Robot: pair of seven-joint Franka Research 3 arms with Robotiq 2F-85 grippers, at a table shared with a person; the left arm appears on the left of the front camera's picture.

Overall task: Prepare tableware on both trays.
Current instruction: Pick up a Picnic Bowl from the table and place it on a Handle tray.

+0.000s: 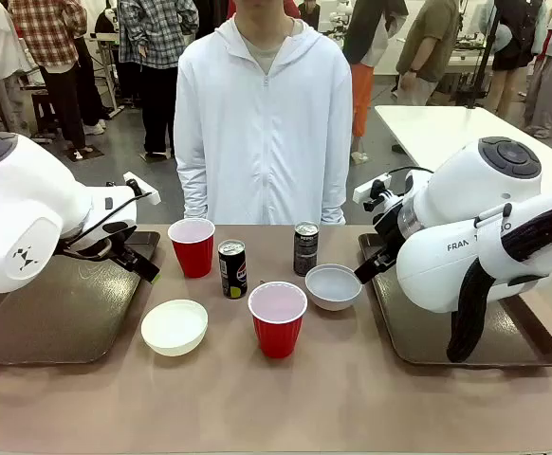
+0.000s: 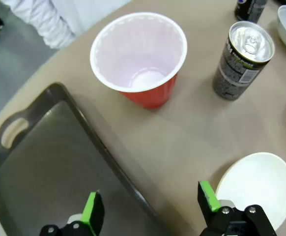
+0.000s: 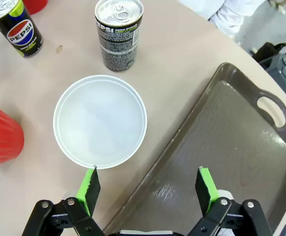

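Note:
Two red cups, two black cans, a white bowl and a grey bowl stand on the table between two brown trays. My left gripper hangs open over the left tray's inner rim, short of the far cup, with the white bowl beside it. My right gripper is open above the right tray's edge, just to the right of the grey bowl. Both hold nothing.
A person in a white hooded jacket stands at the far edge of the table. In the right wrist view a can stands just beyond the grey bowl, and the near red cup is beside it. Both tray floors are bare.

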